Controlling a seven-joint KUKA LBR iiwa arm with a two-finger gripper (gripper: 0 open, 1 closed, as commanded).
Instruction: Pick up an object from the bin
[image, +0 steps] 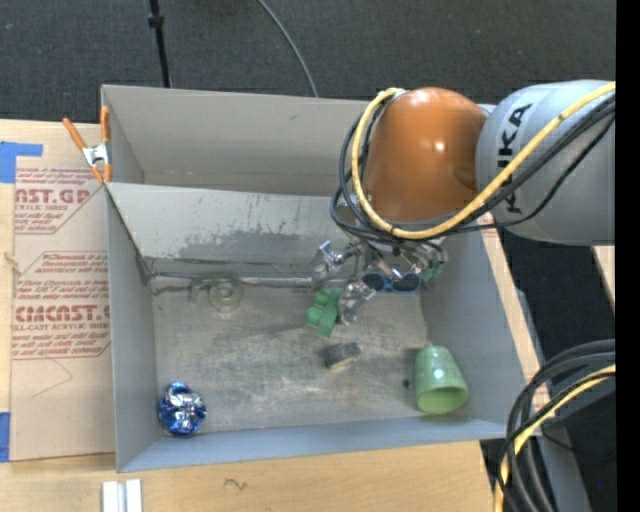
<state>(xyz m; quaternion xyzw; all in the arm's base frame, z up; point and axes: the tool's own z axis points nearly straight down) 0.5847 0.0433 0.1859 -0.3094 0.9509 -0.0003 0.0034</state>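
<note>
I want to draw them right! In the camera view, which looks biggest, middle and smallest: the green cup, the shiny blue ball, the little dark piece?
Largest to smallest:
1. green cup
2. shiny blue ball
3. little dark piece

Overhead, slightly oblique, above bin (230, 135).

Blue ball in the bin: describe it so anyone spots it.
Look at the view's lower-left corner of the grey bin. The blue-and-silver ball lies alone there. It is the only shiny round thing; the pale green cup lies far off, lower right.
</note>
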